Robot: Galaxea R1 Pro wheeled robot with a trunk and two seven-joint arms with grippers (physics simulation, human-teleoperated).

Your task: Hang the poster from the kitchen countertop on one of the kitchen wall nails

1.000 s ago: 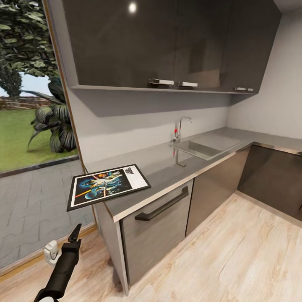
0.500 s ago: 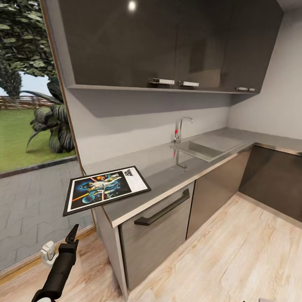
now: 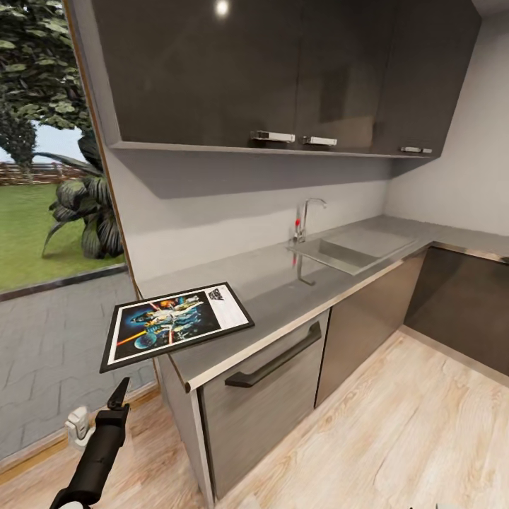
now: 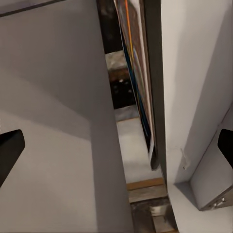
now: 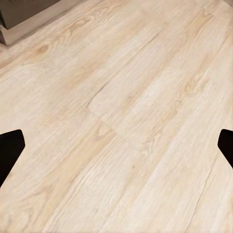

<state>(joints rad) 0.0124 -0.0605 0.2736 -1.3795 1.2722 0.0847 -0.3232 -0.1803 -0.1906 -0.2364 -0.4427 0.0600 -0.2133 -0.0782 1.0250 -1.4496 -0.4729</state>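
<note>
Left gripper [image 3: 121, 391] sits low at the near left, fingers [image 4: 9, 150] spread wide with nothing in them, pointing up at the poster [image 3: 175, 323]. That's directly above and just beyond it, flat on the left end of the kitchen countertop [image 3: 283, 283], near corner hanging off the edge, long side running left-right. Left arm's clearly the closer one. Right gripper [image 5: 116, 145] is wide too, aimed at the wood floor [image 5: 121, 97].

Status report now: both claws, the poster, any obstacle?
Left claw low, below the poster, empty. Right claw open over floor. Poster flat on the kitchen countertop, one end overhanging the edge. No obstacle seen.
</note>
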